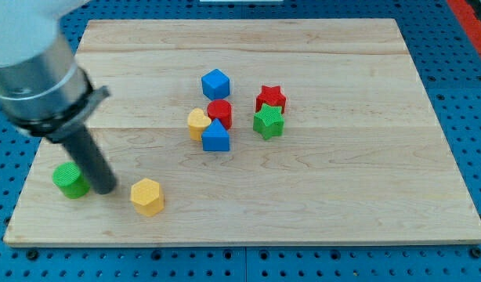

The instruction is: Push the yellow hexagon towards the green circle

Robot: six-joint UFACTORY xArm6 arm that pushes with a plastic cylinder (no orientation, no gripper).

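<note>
Down at the desk (pixel 248 223), my tip (pixel 104 189) stands between the green circle (pixel 68 179) and the yellow hexagon (pixel 147 196). Its rod partly hides the circle; whether they touch is unclear.

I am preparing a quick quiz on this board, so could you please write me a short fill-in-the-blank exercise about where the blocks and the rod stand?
My tip stands between the green circle and the yellow ____.
The red star sits just above the ____ star.
The blue cube lies above the red ____.
The yellow heart is left of the lower ____ block.

Missing words: hexagon; green; cylinder; blue
</note>
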